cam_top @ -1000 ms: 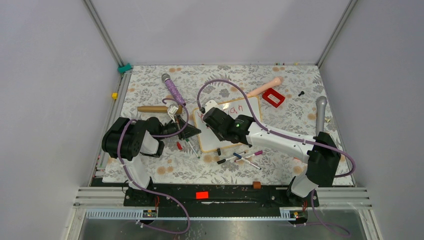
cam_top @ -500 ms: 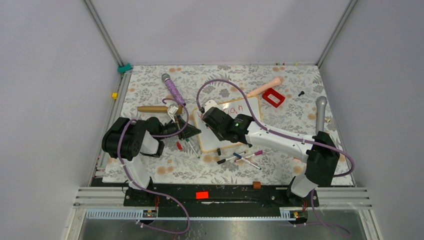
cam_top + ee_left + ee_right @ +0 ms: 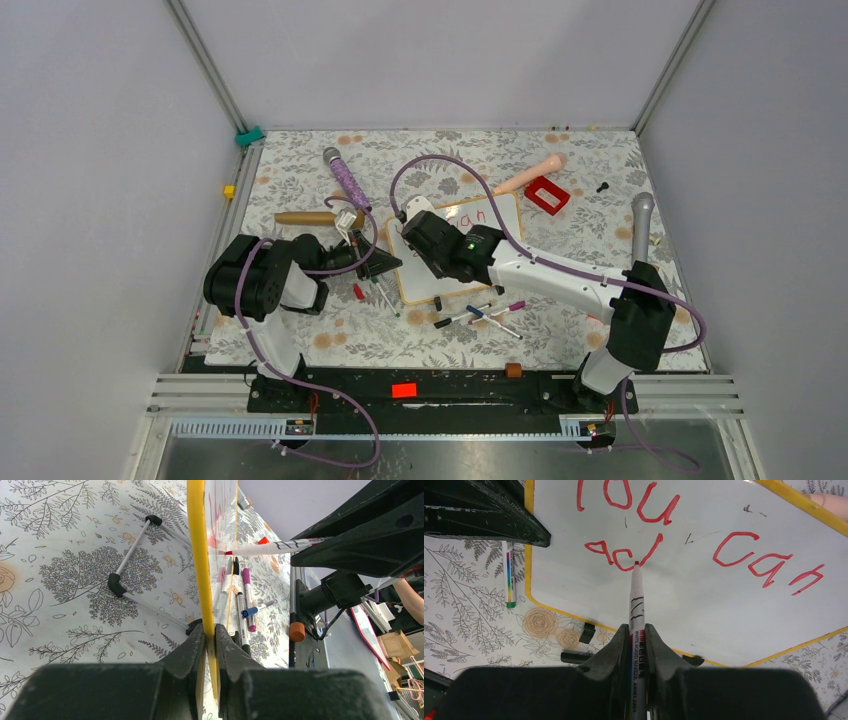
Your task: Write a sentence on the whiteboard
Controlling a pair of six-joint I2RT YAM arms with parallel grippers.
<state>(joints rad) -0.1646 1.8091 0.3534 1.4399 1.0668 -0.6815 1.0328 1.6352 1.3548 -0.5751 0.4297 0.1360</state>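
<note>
The left gripper (image 3: 210, 629) jaws pinch the whiteboard (image 3: 724, 610) edge so it cannot slide. The right gripper (image 3: 638, 630) jaws squeeze the marker (image 3: 636, 595), tip at twelve o'clock, touching the sentence (image 3: 653, 549).

I read a white whiteboard (image 3: 704, 605) with yellow frame, the sentence (image 3: 741, 533) in red, a white marker (image 3: 636, 605) with red tip, and a counter (image 3: 469, 630) patterned in grey leaves and orange roses.

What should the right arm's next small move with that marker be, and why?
Probably draw the tip on across bare whiteboard to finish the started letter. The right tool grips the marker with its tip on the board at the foot of a slanted stroke after "ac", and the left tool clamps the board's edge.
</note>
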